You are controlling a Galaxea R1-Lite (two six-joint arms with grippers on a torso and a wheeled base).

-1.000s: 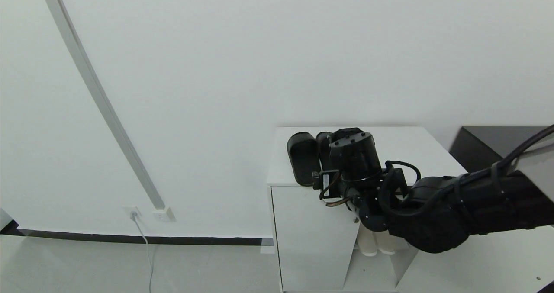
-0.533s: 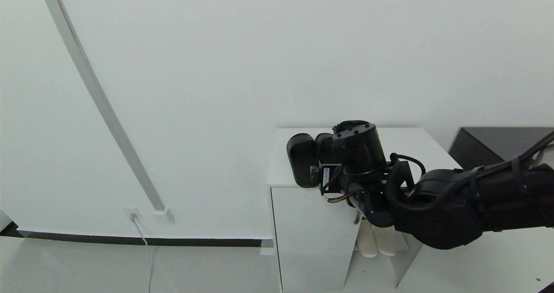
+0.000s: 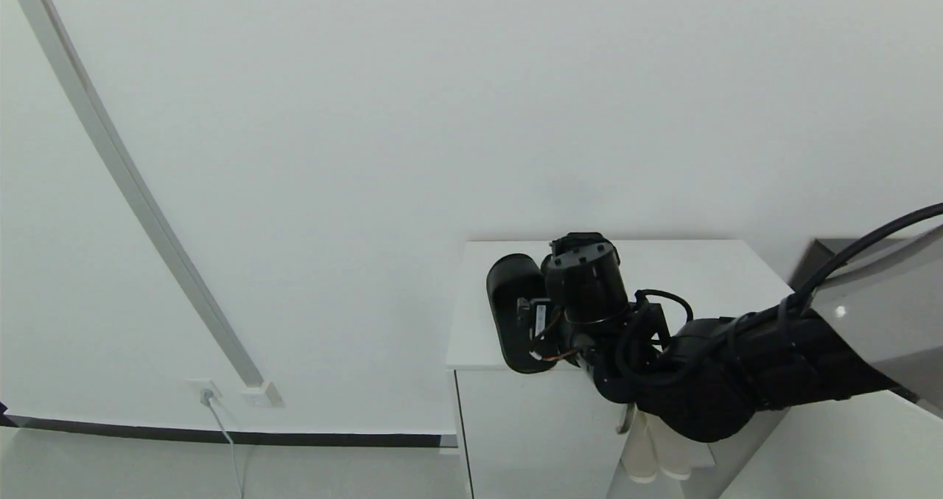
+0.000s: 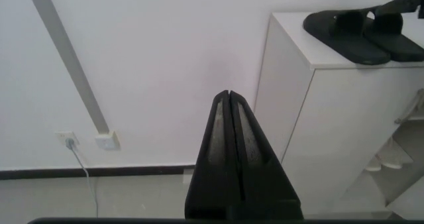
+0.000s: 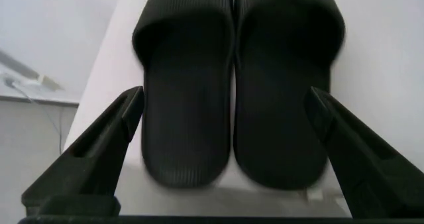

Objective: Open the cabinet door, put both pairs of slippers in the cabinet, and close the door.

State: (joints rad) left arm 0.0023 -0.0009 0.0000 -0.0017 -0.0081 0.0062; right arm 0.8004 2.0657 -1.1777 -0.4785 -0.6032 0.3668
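Right tool [image 5: 225, 101], fingers [image 5: 99, 144] apart, above white cabinet [image 3: 685, 278]
Pair of black ribbed rubber slippers [image 5: 189, 118] lies between its spread fingers.

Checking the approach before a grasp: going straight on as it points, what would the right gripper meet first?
Probably the pair of black ribbed slippers on the white cabinet top, framed between the right gripper's open fingers.

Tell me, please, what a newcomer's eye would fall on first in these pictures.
First, the pair of black slippers lying side by side on top of the white cabinet, with the right end effector wide open just in front of them. Then the white slippers lower down, inside the open cabinet, and the left end effector, shut, away from the cabinet.
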